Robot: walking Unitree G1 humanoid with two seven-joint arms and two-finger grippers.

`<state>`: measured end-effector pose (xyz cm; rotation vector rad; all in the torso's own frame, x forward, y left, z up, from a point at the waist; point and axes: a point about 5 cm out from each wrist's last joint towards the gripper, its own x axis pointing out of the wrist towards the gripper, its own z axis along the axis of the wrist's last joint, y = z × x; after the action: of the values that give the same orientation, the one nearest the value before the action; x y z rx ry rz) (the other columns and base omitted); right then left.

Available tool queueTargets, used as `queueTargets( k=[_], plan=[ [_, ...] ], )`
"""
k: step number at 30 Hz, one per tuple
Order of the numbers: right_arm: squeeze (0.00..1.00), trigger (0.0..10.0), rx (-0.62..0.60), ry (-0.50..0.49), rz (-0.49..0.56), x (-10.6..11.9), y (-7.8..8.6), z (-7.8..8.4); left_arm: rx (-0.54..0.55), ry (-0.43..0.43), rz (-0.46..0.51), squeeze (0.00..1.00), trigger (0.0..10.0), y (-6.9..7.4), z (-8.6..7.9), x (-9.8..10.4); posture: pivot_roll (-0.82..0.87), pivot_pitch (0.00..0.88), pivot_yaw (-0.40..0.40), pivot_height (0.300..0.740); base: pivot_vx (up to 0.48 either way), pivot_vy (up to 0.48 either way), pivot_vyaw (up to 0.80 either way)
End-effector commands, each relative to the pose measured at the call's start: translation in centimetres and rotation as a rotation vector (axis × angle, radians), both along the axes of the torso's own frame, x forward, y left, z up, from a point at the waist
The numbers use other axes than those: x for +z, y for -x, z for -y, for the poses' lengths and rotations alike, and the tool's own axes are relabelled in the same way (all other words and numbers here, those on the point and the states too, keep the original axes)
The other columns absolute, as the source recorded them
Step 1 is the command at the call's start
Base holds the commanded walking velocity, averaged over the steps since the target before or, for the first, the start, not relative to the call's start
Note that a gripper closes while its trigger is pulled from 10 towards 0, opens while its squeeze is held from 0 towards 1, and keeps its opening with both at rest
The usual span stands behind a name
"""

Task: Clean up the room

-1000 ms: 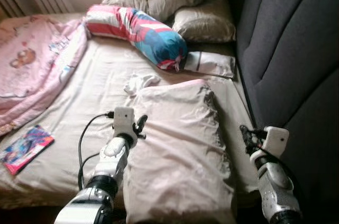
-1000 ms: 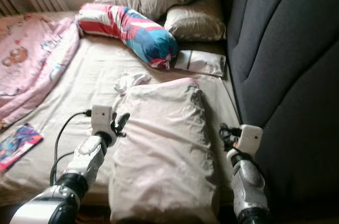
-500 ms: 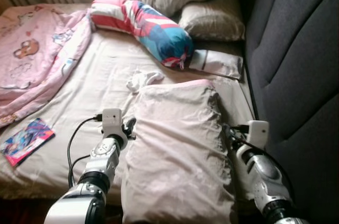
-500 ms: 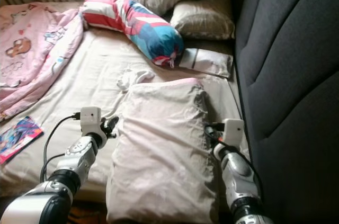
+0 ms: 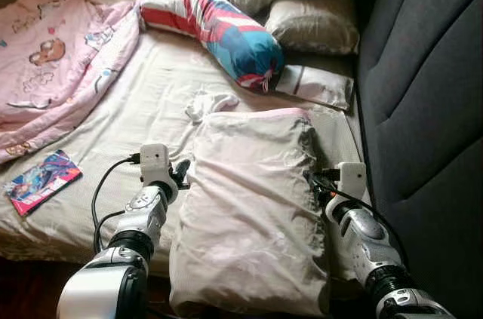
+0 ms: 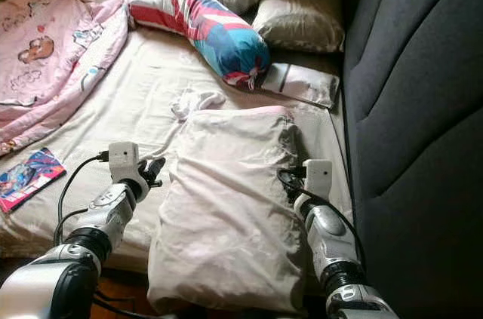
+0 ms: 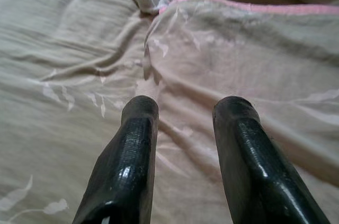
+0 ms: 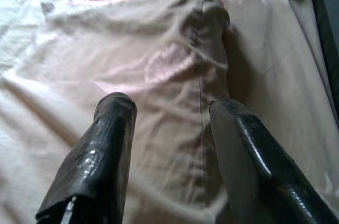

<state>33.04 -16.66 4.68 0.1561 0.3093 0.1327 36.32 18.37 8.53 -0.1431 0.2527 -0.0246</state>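
**Both grippers flank the pale pillow on the bed**

A large pale pink pillow with a pink-piped edge point(image 5: 253, 213) lies lengthwise on the cream sheet of the bed point(image 5: 136, 119), its near end reaching the bed's front edge. The left gripper point(image 7: 185, 115) sits at the pillow's left side, its two black fingers spread apart with nothing between them but the fabric below. The right gripper point(image 8: 169, 107) is at the pillow's right edge, fingers likewise parted and straddling the seam without clamping it

Just beyond the pillow's far left corner lies a small crumpled white cloth point(image 5: 210, 102). Further back, a long bolster striped in red, white and blue point(image 5: 215, 32) runs diagonally, with a white flat pouch point(image 5: 317, 85) beside its near end. Olive-grey pillows point(image 5: 313, 21) are piled at the head of the bed. A pink quilt printed with cartoon bears point(image 5: 53, 62) is bunched on the left, and a colourful thin book point(image 5: 41, 181) rests near the front left edge. A dark grey padded headboard panel point(image 5: 423, 93) rises along the right
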Motion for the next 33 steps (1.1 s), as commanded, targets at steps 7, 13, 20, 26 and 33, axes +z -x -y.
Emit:
queueTargets(
  k=[7,13,20,26,33],
  plan=[
    [0.0,10.0,-0.018,0.022,-0.048,-0.6,0.0,-0.4,-0.041,-0.032,-0.046,0.0,10.0,1.0,0.0,-1.7,-0.11,0.308,0.02,0.74,0.0,0.0,0.0],
    [0.0,10.0,-0.022,0.015,-0.051,-0.6,-0.1,-0.8,-0.076,-0.084,-0.041,0.0,10.0,0.9,0.2,-1.5,-0.1,0.337,0.017,0.74,0.0,0.0,0.0],
    [0.0,10.0,-0.003,0.015,-0.039,-0.2,-0.5,-1.6,-0.098,-0.132,-0.031,0.0,10.0,0.5,0.8,-1.0,-0.09,0.362,0.012,0.74,0.0,0.0,0.0],
    [0.0,10.0,-0.002,-0.003,-0.008,0.3,-0.9,-1.9,-0.091,-0.113,0.002,0.0,10.0,0.2,1.2,-0.5,-0.09,0.388,0.002,0.74,0.0,0.0,0.0],
    [0.0,10.0,0.01,0.002,0.005,0.7,-1.1,-2.3,-0.085,-0.117,0.015,0.0,10.0,0.1,1.4,-0.3,-0.09,0.417,-0.007,0.74,0.0,0.0,0.0]
  ],
)
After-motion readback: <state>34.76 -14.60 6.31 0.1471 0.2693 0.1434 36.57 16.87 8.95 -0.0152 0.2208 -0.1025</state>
